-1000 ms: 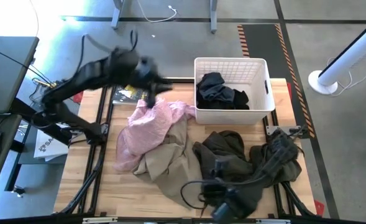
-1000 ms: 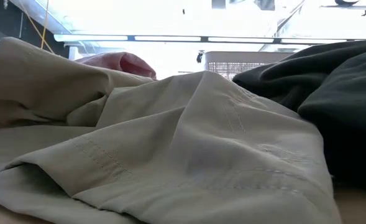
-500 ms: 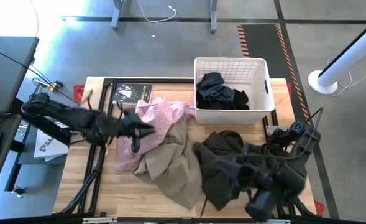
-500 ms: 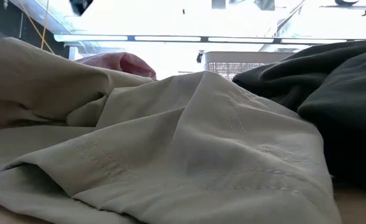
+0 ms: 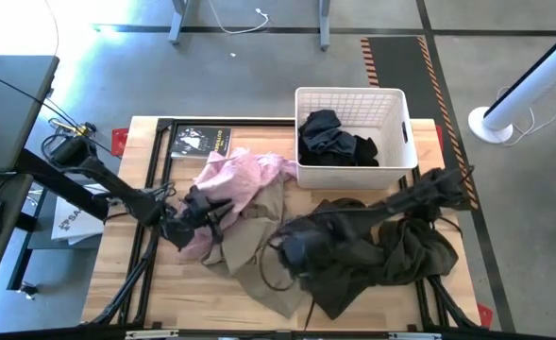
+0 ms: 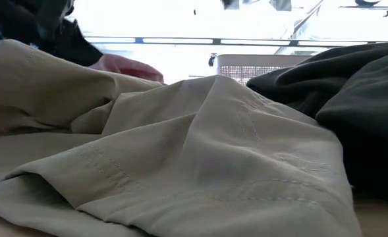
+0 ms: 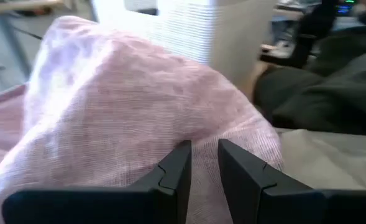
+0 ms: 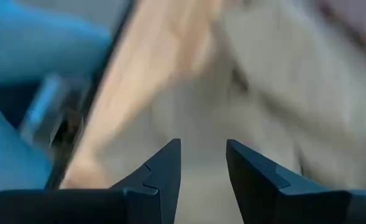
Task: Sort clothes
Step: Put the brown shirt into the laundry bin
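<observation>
A pale pink garment [image 5: 244, 175] lies crumpled at the table's middle left, partly over a beige garment [image 5: 259, 250] that spreads toward the near edge. To the right lies a dark olive garment [image 5: 395, 250]. A black garment [image 5: 334, 137] sits inside the white basket [image 5: 353, 94]. My left gripper [image 5: 205, 212] is low at the pink garment's left side. In the left wrist view it [image 7: 202, 152] is open by a narrow gap, with pink cloth [image 7: 139, 93] right before it. My right gripper [image 5: 289, 253] hovers open [image 8: 202, 152] over the beige cloth, where it meets the olive garment. My left gripper comes nearly level from the table's left, with its fingertips [image 7: 181, 155] right at the pink garment's left side. I cannot tell whether they touch the cloth. Pink cloth shows between the fingers.
A dark flat book [image 5: 200, 140] lies at the far left of the table, beyond the pink garment. The white basket stands at the far right. In the low view the beige cloth [image 6: 200, 151] fills the front, with the olive garment [image 6: 338, 85] at the right.
My left gripper has come down from high over the book, moving toward the near edge, to the pink garment's left side. My right arm has swung from the near right corner toward the table's middle, over the olive and beige garments. The clothes lie as before.
</observation>
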You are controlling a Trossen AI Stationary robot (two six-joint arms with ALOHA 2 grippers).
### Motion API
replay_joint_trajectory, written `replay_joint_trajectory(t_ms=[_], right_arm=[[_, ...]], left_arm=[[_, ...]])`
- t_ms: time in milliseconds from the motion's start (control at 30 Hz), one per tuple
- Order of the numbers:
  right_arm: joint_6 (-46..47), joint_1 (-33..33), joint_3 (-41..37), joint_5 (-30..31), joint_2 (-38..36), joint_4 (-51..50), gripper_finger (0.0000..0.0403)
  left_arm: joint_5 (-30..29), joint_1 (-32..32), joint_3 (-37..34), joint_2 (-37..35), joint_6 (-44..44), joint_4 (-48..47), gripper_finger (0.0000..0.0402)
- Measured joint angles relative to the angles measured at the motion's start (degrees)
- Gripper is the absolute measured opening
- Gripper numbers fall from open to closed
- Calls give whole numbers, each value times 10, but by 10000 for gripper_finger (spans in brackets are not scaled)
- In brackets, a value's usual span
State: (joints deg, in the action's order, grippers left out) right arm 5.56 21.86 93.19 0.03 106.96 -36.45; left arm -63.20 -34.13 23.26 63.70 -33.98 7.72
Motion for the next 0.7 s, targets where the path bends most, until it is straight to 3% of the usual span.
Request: replay_joint_trajectory(t_ms=[133, 367, 567, 700], right_arm=[[-57, -55, -64, -15, 0, 153, 124], [-72, -132, -67, 11, -1, 154, 149], [-44, -171, -68, -27, 20, 133, 245], [-45, -163, -68, -48, 62, 136, 318]], left_arm=[[-30, -15, 0, 18, 2, 1, 76], [-31, -20, 0, 24, 12, 0, 76], [-34, -20, 0, 24, 12, -3, 76], [-34, -20, 0, 24, 12, -5, 76]])
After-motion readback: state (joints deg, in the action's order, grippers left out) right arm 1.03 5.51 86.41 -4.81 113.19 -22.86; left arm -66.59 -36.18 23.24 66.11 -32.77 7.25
